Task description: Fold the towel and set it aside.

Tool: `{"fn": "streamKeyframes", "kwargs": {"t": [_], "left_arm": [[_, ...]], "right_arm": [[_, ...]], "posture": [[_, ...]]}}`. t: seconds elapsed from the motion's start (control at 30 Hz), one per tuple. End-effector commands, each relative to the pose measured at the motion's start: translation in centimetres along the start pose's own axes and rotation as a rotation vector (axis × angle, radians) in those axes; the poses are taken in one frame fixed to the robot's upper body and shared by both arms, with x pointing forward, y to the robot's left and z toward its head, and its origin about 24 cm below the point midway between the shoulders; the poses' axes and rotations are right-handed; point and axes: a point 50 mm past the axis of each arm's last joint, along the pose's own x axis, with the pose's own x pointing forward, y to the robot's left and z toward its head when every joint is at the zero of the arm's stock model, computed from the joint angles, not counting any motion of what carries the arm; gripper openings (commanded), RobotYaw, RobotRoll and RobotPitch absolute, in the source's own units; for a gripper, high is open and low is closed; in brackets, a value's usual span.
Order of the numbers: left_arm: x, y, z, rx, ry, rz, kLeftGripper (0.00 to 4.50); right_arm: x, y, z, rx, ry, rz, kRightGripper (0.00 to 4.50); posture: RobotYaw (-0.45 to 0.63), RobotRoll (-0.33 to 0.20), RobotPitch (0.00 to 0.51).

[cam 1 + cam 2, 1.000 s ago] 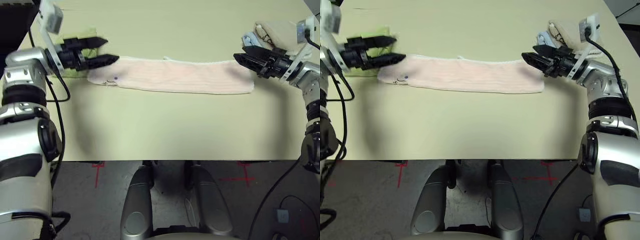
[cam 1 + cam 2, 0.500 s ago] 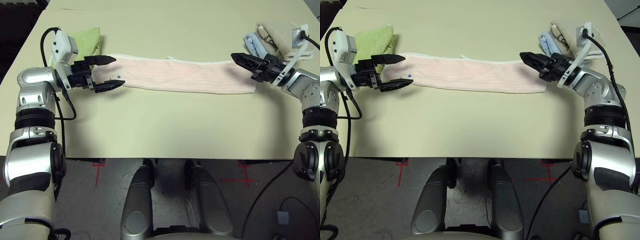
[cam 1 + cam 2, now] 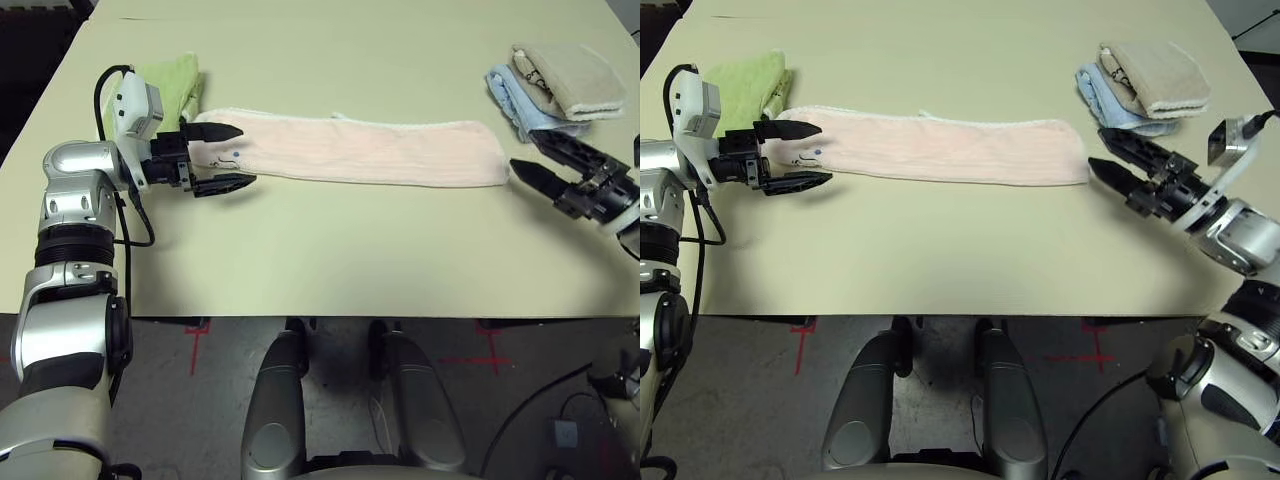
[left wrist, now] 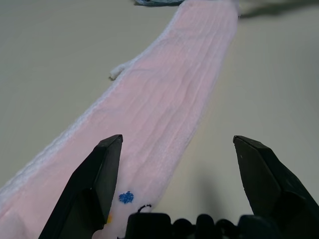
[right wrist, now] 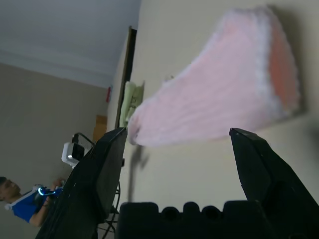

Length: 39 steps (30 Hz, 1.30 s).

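Note:
The towel (image 3: 360, 150), pale pink with a white trimmed edge, lies flat as a long strip across the far half of the table; a small dark motif (image 4: 126, 197) marks its left end. My left gripper (image 3: 230, 156) hangs open over that left end, one finger above the cloth and one at its near edge, holding nothing. My right gripper (image 3: 1106, 159) stands open just off the towel's right end, toward the near right, its tips apart from the cloth. The right wrist view looks along the strip (image 5: 224, 104) between its spread fingers.
A lime-green folded towel (image 3: 168, 78) sits at the far left, behind my left gripper. A beige folded towel (image 3: 1155, 75) rests on a light-blue one (image 3: 1105, 95) at the far right. The near half of the table (image 3: 350, 250) is bare. A person (image 5: 22, 199) is far off.
My right arm has pulled back from the towel's right end toward the near right. The left gripper has dropped nearer over the left end. The camera has stayed still.

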Motion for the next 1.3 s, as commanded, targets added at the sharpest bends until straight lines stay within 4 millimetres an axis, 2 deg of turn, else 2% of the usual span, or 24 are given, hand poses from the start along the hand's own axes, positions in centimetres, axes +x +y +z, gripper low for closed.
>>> {"fn": "streamKeyframes", "kwargs": {"t": [0.03,0.4,0.6,0.73,1.07,1.17,1.3], "left_arm": [[0.2,-0.4,-0.2,-0.006,-0.003,-0.031,4.5],[0.4,-0.4,0.0,-0.013,-0.005,-0.036,4.5],[0.2,-0.5,0.1,-0.016,-0.002,-0.031,4.5],[0.1,-0.6,0.0,-0.02,0.003,-0.027,4.5],[0.0,-0.7,-0.3,-0.027,0.014,-0.019,4.5],[0.1,-0.7,-0.4,-0.03,0.012,-0.02,4.5],[0.2,-0.8,-0.4,-0.034,0.011,-0.023,4.5]], "right_arm": [[-0.8,0.0,-0.4,-0.002,-0.034,-0.031,4.47],[1.0,-1.6,-1.0,0.021,-0.046,-0.176,4.47],[1.7,-2.4,-1.4,0.031,-0.076,-0.195,4.47],[3.0,-2.8,-1.8,0.006,-0.107,-0.208,4.47],[3.4,-3.7,-2.0,-0.024,-0.184,-0.259,4.42],[3.5,-3.8,-2.2,-0.028,-0.2,-0.274,3.79],[3.3,-4.0,-2.5,-0.03,-0.217,-0.291,2.23]], "posture": [[-0.03,0.0,0.341],[-0.01,0.0,0.344],[0.0,0.0,0.346],[0.0,0.0,0.346],[0.0,0.0,0.343],[-0.01,0.0,0.341],[-0.01,0.0,0.34]]}}
